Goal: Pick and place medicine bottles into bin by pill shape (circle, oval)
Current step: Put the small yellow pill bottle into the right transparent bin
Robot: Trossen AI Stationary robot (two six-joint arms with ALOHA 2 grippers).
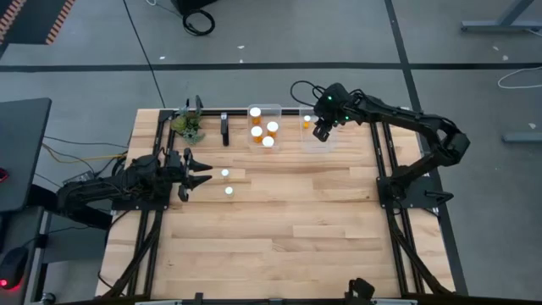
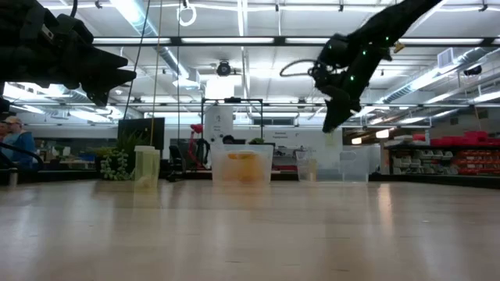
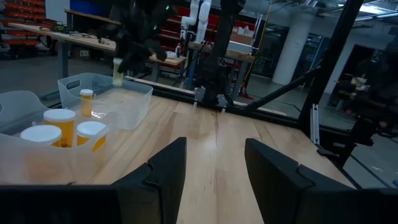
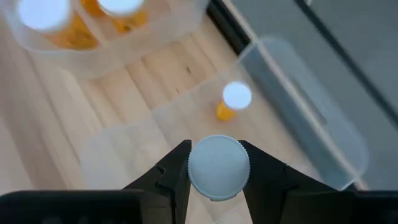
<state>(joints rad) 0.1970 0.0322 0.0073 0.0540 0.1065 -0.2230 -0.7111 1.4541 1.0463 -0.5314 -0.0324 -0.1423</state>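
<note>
My right gripper (image 1: 323, 133) hangs over the right clear bin (image 1: 315, 144) at the table's far edge, shut on a medicine bottle with a white cap (image 4: 218, 167). One small amber bottle (image 4: 234, 101) stands in that bin. The left clear bin (image 1: 276, 110) holds several white-capped bottles (image 1: 257, 132). Two more bottles (image 1: 225, 174) (image 1: 229, 191) stand on the bare table in front of my left gripper (image 1: 203, 174). That gripper waits open and level at the table's left side. My right gripper pinches the bottle at its white cap (image 4: 194, 180), one finger on each side. The fingers (image 4: 168, 177) slant down from above. The bottle (image 3: 117, 72) hangs below the fingertips, clear of the right bin and above it.
A small green plant (image 1: 188, 127) and a dark upright object (image 1: 224, 129) stand at the far edge, left of the bins. The broad wooden tabletop (image 1: 288, 237) toward the near edge carries nothing in view. Black frame rails (image 1: 385, 161) run along both sides.
</note>
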